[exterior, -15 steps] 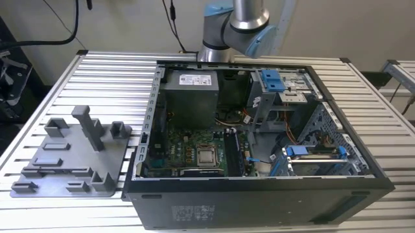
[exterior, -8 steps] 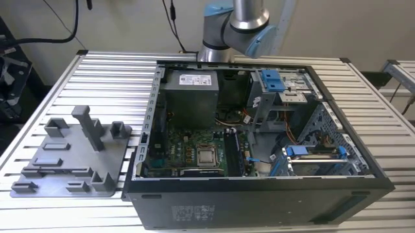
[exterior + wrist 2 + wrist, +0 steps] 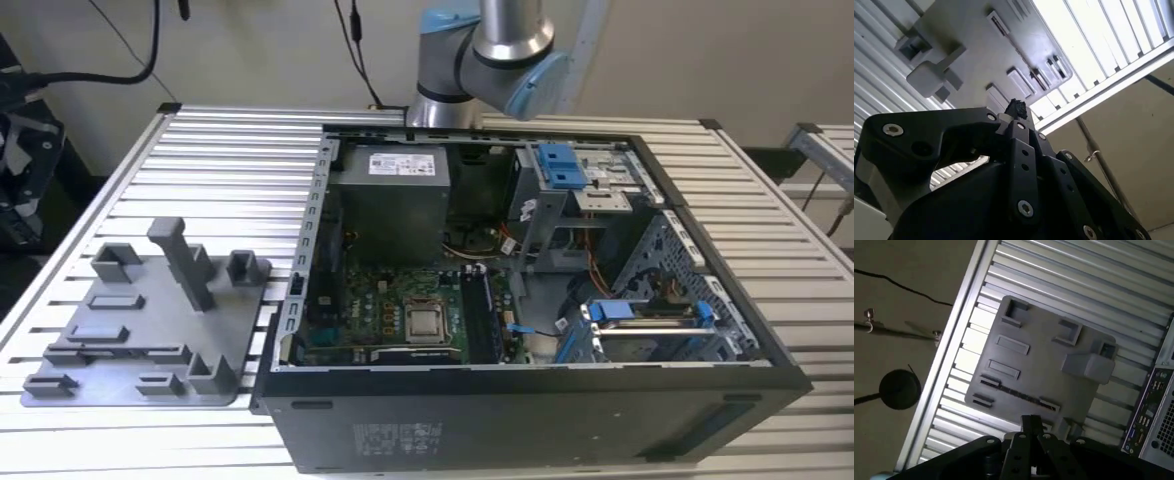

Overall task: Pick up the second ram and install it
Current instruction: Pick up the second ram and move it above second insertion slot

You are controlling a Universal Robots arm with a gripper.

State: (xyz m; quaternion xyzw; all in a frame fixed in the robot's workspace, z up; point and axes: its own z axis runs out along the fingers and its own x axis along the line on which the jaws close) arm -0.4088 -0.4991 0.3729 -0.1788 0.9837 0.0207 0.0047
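1. The gripper (image 3: 1016,109) hangs in the air above the grey holder tray (image 3: 1044,360), pointing down at it. In both wrist views its fingers look pressed together at the tip, and nothing can be made out between them.
2. The second ram (image 3: 1019,395) seems to be the thin dark strip in the first wrist view. It stands on edge in the tray's long slot, held between two small end holders. The strip is narrow, and I cannot be fully sure that it is the stick rather than the slot's shadow.
3. The slot runs along the tray's rim on the side away from the tall post (image 3: 1088,365). In the first wrist view the gripper's tip appears just beside the slot, but the gripper is raised well clear of the tray and touches neither the tray nor the strip.
4. In the exterior view the tray lies flat on the ribbed metal desk (image 3: 227,160), just beside the open computer case (image 3: 534,410), on the exterior view's left of it.
5. The case lies on its side with the motherboard (image 3: 387,300) exposed. The memory slots (image 3: 478,310) run beside the processor socket, and I cannot tell what sits in them.
6. The arm (image 3: 487,45) rises from behind the case, at the far side of the desk.
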